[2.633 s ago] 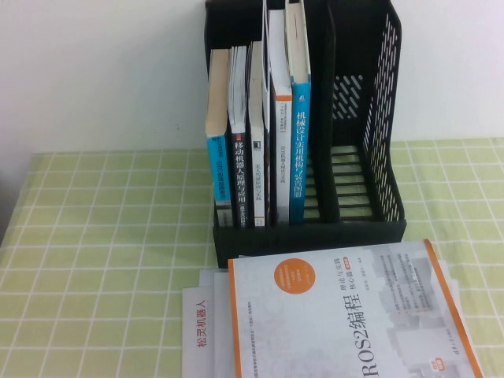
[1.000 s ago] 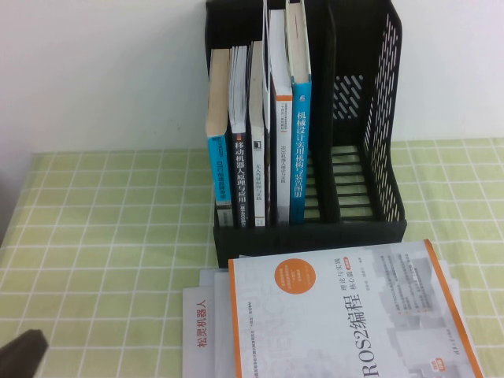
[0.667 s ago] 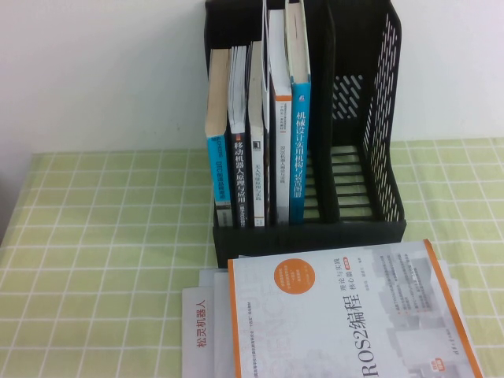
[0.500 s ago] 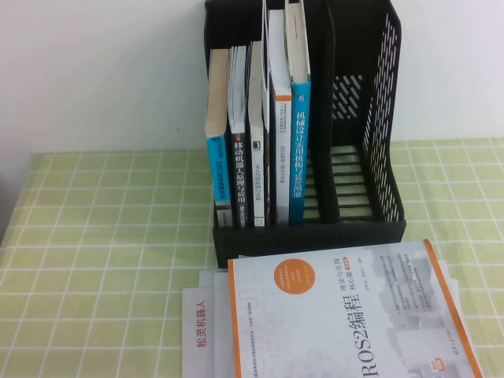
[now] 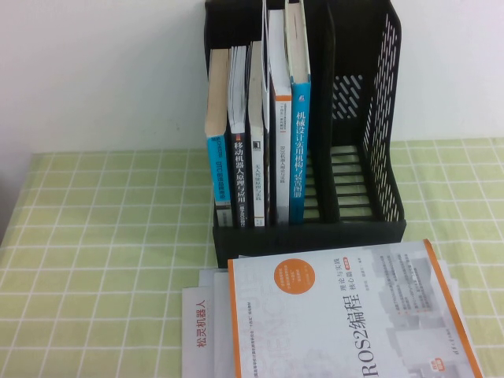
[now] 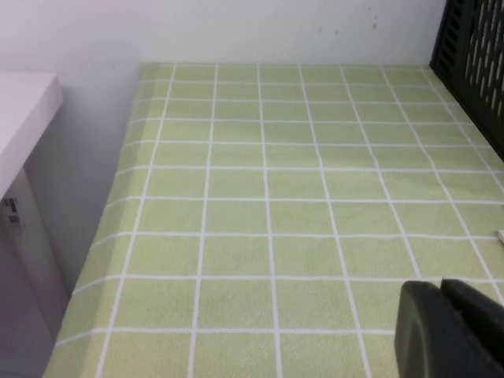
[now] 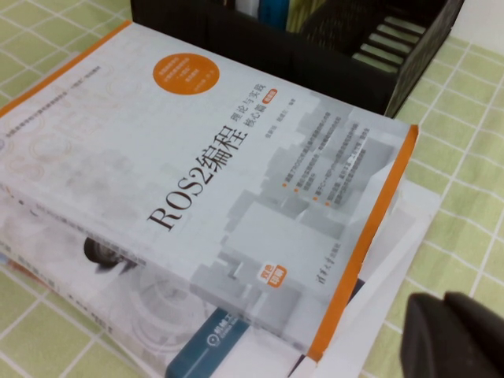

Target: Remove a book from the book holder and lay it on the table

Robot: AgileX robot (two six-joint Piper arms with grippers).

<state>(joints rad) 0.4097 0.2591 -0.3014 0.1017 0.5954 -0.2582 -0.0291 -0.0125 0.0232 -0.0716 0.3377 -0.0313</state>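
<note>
Book: laid flat on stack of other books, near side of table, just in front of book holder.
L gripper: over bare cloth, left; fingers seen together.
R gripper: closed, empty, beside book.

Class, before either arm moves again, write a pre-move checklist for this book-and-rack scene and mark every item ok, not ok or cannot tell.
1. ROS2 book out of the book holder: ok.
2. Book lying flat, cover up: ok, though it rests on other books, not straight on the table.
3. Right gripper let go of the book: ok, shut beside the book's corner, holding nothing.
4. Left gripper away from the books: ok, over bare cloth.
5. Left gripper open or shut: cannot tell.
6. Remaining books upright in the holder: ok.
</note>
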